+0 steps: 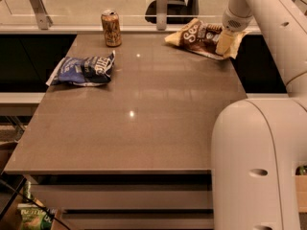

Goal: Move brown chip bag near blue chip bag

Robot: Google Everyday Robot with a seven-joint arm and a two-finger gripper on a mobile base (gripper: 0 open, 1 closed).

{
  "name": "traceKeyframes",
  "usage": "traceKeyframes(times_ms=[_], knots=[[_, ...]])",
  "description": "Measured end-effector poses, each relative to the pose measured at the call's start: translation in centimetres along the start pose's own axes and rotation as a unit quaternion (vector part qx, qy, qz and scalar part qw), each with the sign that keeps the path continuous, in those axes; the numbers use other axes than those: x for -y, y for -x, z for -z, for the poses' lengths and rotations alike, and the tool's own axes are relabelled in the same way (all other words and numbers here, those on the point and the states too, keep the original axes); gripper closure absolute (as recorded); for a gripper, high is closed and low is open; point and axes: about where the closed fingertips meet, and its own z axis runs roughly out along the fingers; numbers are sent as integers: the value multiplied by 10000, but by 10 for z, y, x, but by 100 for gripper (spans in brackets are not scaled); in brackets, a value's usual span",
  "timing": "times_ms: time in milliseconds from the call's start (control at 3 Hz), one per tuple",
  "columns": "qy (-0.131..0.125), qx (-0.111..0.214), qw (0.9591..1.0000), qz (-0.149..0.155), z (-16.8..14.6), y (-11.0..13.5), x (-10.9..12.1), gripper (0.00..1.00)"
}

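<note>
The right end of the brown chip bag [194, 36] is covered by the claw [224, 43], which is placed at the far right corner of the surface [144, 128]. The bag's lettering is seen only in part. The arm [268, 13] is cut off by the top and right edges. The label of the can [111, 28] cannot be read. A green package [33, 217] under the surface is cropped by the bottom edge.
</note>
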Motion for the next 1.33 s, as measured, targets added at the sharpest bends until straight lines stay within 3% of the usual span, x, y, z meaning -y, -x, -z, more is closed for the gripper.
traceKeyframes(times_ms=[667,1000,1333], knots=[[33,-10,10000,12,-8,1,-2,88],[50,-15,10000,19,-12,2,-3,100],[52,-13,10000,27,-12,2,-3,100]])
